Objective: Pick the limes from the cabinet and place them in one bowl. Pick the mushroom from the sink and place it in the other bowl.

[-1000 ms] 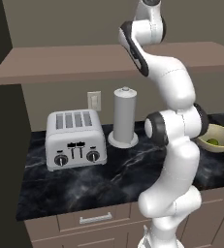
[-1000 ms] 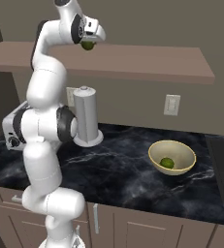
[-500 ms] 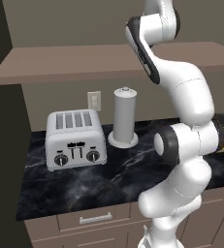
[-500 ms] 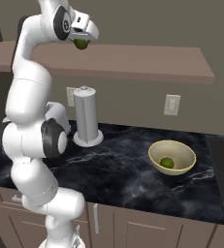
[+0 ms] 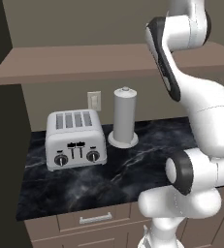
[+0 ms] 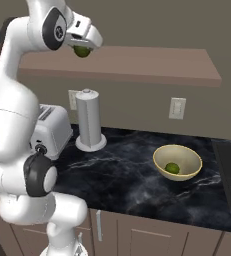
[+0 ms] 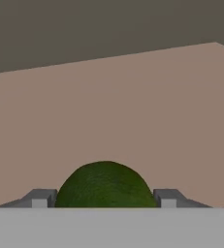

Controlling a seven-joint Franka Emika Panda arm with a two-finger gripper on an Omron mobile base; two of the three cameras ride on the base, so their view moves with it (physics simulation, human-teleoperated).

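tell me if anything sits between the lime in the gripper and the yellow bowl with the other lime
Nothing visible does. The gripper holds a lime up by the cabinet; the paper towel holder stands below it, left of the bowl, off a direct path.

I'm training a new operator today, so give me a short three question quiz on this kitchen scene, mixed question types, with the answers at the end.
1. True or false: the gripper holds a lime.
2. What lies in the pale yellow bowl on the counter?
A) a mushroom
B) a second lime
C) nothing
3. Which appliance stands beside the paper towel holder?

Key:
1. True; the jaws are shut on it, level with the wooden cabinet.
2. B
3. The toaster.
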